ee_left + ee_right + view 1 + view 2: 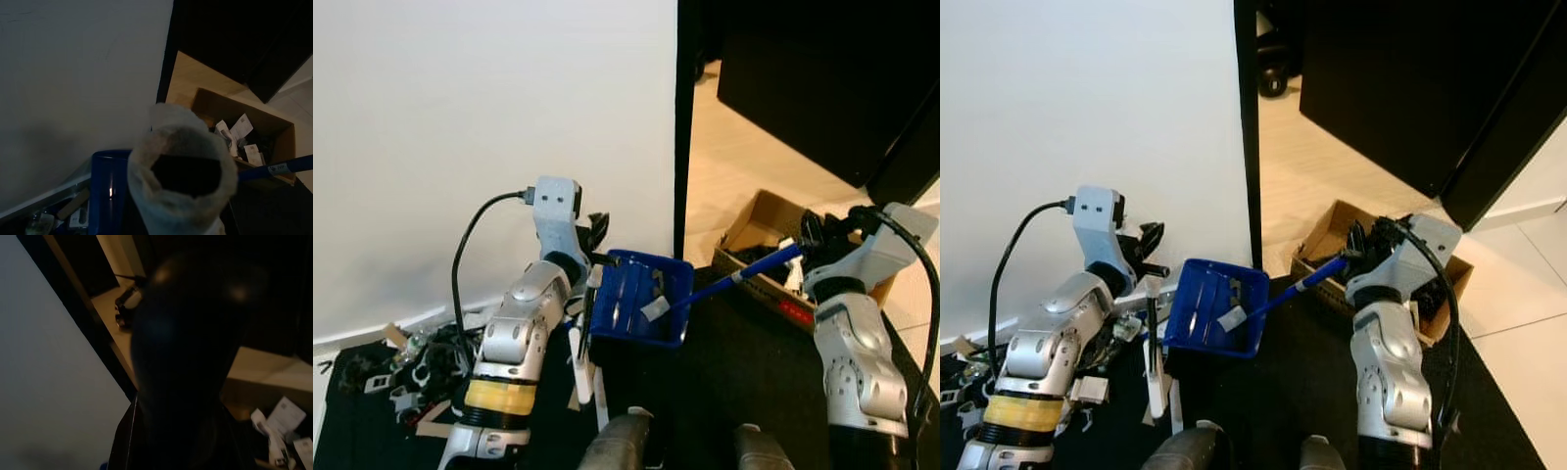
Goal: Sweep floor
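Fingers, right gripper [1363, 257] – seemingly clamped on one blue handle [1304, 282]; left gripper [597, 257] grips one dustpan [641, 299].

The right gripper's [1368, 245] fingers are lost against the dark clutter in the cardboard box [1332, 227]. Scraps inside the blue dustpan [641, 299] are too small to identify.

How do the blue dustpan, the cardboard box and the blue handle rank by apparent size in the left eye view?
1. Cardboard box; the right arm hides part of the box.
2. Blue dustpan.
3. Blue handle, clearly the smallest.
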Robot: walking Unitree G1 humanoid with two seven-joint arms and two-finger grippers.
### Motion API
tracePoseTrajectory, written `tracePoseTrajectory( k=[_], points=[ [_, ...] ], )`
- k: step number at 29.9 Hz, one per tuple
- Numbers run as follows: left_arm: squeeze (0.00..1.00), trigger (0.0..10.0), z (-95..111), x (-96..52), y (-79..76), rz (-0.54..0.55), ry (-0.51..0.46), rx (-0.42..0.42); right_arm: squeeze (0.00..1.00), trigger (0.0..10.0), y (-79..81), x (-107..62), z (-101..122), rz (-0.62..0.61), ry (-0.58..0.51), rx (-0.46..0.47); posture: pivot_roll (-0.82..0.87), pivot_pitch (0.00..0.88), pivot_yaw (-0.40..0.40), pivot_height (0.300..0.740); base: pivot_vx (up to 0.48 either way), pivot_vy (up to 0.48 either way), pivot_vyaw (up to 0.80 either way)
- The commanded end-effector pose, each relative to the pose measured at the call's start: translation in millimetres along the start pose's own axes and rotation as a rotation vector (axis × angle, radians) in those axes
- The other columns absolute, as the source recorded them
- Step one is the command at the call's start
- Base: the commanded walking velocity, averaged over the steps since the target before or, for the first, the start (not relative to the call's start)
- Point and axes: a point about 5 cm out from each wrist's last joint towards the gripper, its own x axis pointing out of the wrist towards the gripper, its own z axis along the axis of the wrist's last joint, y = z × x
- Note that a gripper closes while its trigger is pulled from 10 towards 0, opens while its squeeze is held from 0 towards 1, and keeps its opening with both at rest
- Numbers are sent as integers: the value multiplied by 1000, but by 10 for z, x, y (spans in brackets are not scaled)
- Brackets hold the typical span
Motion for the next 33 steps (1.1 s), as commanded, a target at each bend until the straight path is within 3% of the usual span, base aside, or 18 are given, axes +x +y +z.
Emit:
tracePoseTrajectory(
  k=[1,5,33],
  points=[
    [0,10000,24,14,-20,3,-20,22,0,10000,77,19,39,38,-39,22,29,109,96,740,0,0,0],
    [0,10000,11,22,-23,2,-23,19,0,10000,79,25,26,41,-35,22,29,102,93,740,0,-307,0],
    [0,10000,-11,69,-33,8,-31,4,0,10000,86,16,-55,53,-12,26,25,101,93,740,353,-312,0]
  ],
)
